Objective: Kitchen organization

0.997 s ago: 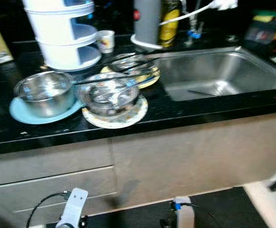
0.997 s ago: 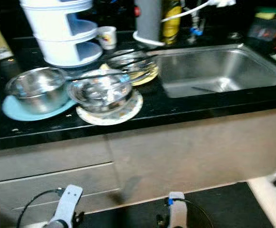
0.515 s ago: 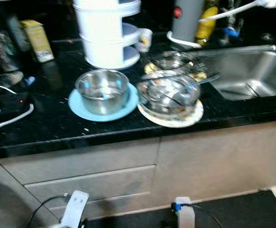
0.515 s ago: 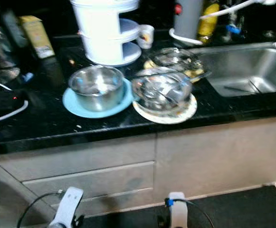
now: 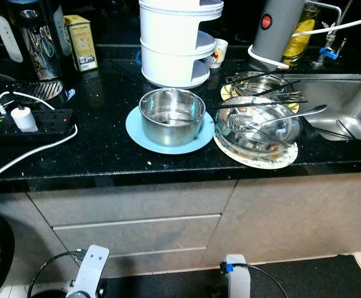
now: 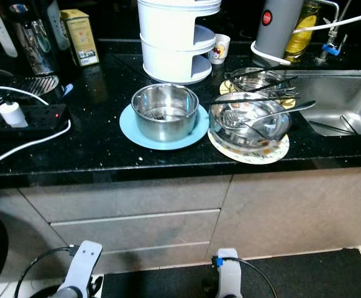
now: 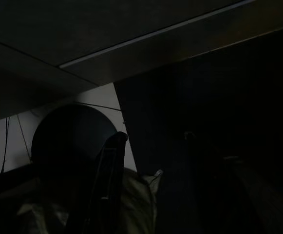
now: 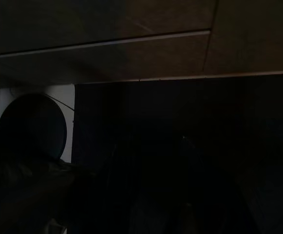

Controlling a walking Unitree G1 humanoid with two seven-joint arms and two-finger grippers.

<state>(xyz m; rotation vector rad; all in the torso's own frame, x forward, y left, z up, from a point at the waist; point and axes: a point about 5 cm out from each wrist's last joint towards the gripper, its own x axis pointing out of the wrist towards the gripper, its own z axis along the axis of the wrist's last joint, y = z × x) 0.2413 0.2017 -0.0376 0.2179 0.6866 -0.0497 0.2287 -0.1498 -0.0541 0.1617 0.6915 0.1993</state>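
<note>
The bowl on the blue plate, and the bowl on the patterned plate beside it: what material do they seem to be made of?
The bowl on the blue plate looks like stainless steel: opaque, silver, with mirror-like reflections on its wall. The bowl on the patterned plate seems to be clear glass, since the utensils inside and the plate's pattern show through it, though glare leaves this less certain.

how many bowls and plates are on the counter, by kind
steel bowl: 1
glass bowls: 2, the near one and the far one
blue plate: 1, under the steel bowl
patterned plate: 1, under the near glass bowl
yellow plate: 1, under the far glass bowl
total: 6
</note>
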